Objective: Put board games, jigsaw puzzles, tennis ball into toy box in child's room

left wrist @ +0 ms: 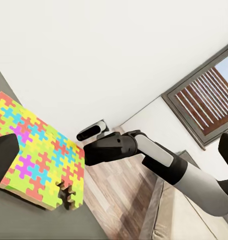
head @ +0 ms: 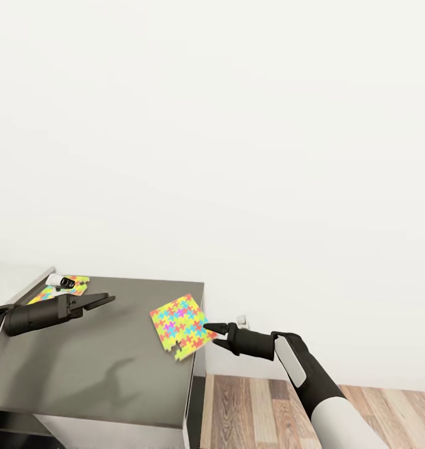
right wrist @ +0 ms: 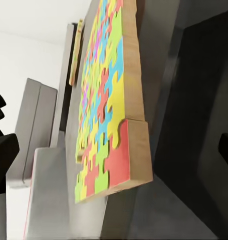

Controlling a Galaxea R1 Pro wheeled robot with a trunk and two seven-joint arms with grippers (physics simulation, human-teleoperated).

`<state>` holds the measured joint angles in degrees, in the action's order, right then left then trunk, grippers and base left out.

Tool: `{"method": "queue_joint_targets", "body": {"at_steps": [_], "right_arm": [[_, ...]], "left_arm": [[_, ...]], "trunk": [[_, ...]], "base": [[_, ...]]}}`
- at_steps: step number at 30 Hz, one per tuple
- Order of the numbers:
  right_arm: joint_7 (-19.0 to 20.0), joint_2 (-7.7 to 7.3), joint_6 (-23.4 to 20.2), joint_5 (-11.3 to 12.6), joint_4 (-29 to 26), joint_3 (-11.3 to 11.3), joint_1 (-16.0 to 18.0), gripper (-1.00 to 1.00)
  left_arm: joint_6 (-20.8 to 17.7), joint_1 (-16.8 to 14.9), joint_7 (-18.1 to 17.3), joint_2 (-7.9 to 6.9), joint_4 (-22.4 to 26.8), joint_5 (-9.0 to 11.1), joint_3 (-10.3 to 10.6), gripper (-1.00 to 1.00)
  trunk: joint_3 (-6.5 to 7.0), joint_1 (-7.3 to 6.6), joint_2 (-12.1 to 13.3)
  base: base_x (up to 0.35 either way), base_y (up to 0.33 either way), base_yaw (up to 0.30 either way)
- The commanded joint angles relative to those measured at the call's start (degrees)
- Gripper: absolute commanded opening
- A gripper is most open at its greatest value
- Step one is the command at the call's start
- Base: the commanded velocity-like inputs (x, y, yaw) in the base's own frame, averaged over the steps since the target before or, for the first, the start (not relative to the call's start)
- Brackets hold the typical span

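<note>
So we're at the puzzle pickup: right gripper (head: 217,334), jaws spread, sits just off the jigsaw puzzle (head: 179,326) hanging over the counter (head: 100,374) edge at 3 o'clock. Next it should close on that overhang. Left gripper (head: 99,301) looks spread too, I think. Second puzzle (head: 75,285) lies at 10 o'clock.

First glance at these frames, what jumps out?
A bright multicoloured jigsaw puzzle lies on the dark-grey table, its corner poking past the table's right edge. The right gripper, open, points at that overhanging corner from beside the table. A second jigsaw puzzle lies at the table's far left corner, beyond the left gripper.
</note>
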<state>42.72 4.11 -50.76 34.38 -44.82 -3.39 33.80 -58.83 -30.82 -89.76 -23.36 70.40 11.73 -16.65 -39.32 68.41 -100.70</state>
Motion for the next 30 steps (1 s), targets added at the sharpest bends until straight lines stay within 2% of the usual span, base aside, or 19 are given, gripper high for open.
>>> {"method": "queue_joint_targets", "body": {"at_steps": [1,25,26,30], "right_arm": [[0.03,-0.01,-0.37,0.08,-0.01,0.03,0.03,1.00],[0.13,-0.05,-0.66,0.07,-0.03,-0.03,0.03,1.00],[0.15,-0.05,-0.66,0.07,-0.05,-0.03,0.03,-1.00],[0.36,-0.20,-0.66,0.07,-0.10,-0.04,0.03,-1.00]], "left_arm": [[-0.60,-0.03,-0.24,-0.02,0.00,-0.04,0.01,1.00],[-0.58,-0.03,-0.24,-0.02,0.00,-0.04,0.04,1.00],[-0.58,-0.03,-0.24,-0.02,0.00,-0.04,0.04,1.00],[-0.58,-0.01,-0.24,-0.02,0.00,-0.04,-0.03,1.00]], "trunk": [[-0.06,-0.01,-0.03],[-0.06,-0.01,-0.03],[-0.06,-0.01,-0.03],[-0.06,-0.01,-0.03]], "base": [[-0.057,0.000,0.000],[-0.005,0.007,0.000],[0.000,0.003,0.000],[0.000,0.001,0.000]]}}
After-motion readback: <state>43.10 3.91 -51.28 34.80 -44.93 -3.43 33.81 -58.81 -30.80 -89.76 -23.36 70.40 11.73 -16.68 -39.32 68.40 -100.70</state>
